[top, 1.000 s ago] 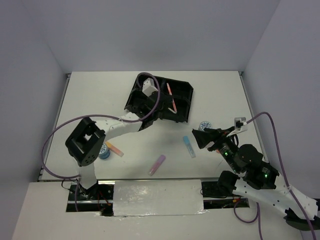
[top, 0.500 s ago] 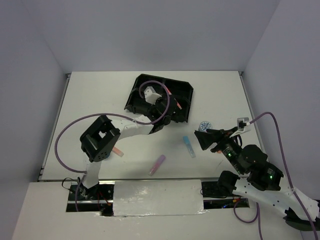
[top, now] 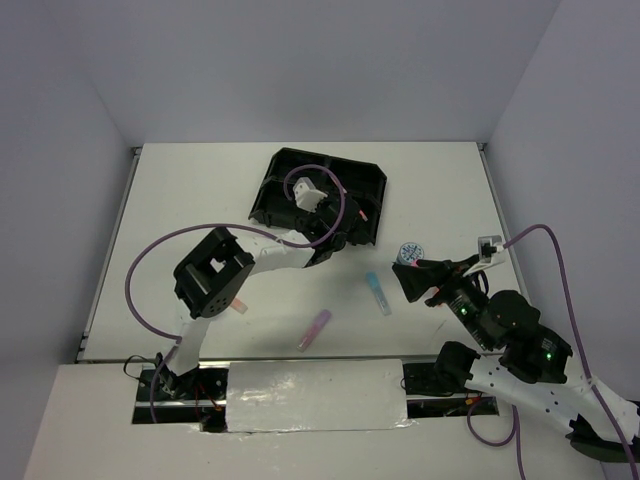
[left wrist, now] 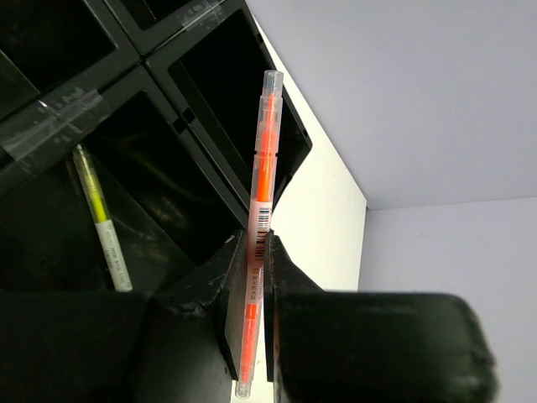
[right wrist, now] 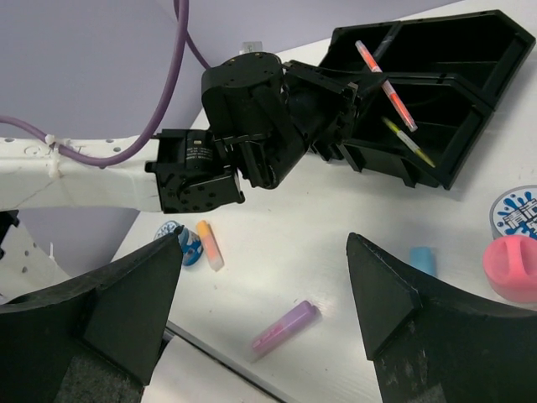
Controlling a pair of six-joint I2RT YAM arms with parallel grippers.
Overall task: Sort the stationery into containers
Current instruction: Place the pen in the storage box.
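My left gripper (left wrist: 256, 252) is shut on a thin pink-orange pen (left wrist: 262, 185) and holds it over the right-hand compartments of the black tray (left wrist: 75, 105). The right wrist view shows that pen (right wrist: 384, 84) slanting above the tray (right wrist: 470, 50), with a yellow pen (right wrist: 409, 141) lying inside one compartment. My right gripper (right wrist: 264, 285) hangs open above the table, nothing between its fingers. Below it lie a purple marker (right wrist: 285, 327), a light blue marker (right wrist: 422, 259), a pink-capped bottle (right wrist: 512, 267) and a tape roll (right wrist: 520, 210).
An orange marker (right wrist: 208, 243) and a second blue-and-white tape roll (right wrist: 185, 243) lie near the left arm's elbow. From above, the purple marker (top: 314, 329) and light blue marker (top: 378, 293) sit between the two arms. White walls enclose the table.
The left arm has swung its elbow to the right, lowering the pen over the tray. The right gripper drifted slightly right and nearer, still open.
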